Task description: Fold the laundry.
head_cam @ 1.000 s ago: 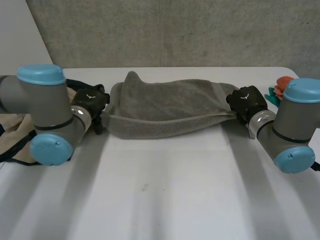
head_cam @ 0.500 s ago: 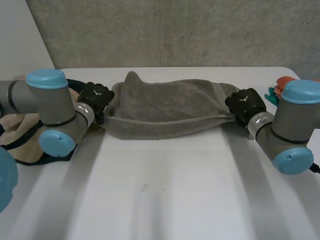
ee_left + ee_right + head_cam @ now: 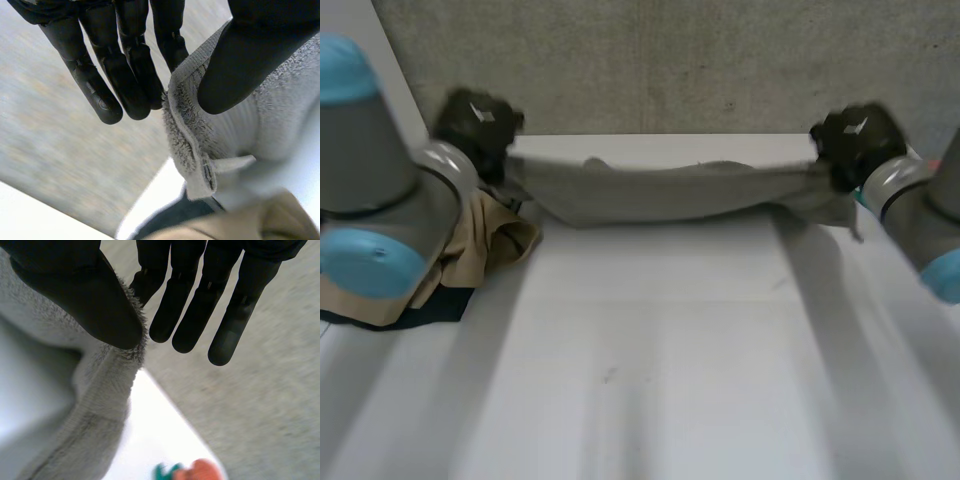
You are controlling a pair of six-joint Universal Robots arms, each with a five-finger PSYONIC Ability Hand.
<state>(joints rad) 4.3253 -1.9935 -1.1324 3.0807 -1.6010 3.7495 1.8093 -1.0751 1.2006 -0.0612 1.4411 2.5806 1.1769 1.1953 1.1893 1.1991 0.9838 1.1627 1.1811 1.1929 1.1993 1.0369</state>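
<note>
The grey towel (image 3: 670, 192) is now hanging taut above the far side of the table (image 3: 670, 360), still being lifted off it. The left hand (image 3: 475, 122) and right hand (image 3: 855, 140) are each pinching an end corner between thumb and fingers, likely spreading it for folding.

No legible text, labels, numbers; towel (image 3: 670, 192) included.

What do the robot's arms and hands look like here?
The left arm and right arm are thick grey cylindrical links with round light-blue caps and a silvery ring at each wrist. The left robot hand and right robot hand are black, each with a small white mark on its back; the wrist views show smooth, segmented fingers with rounded tips.
</note>
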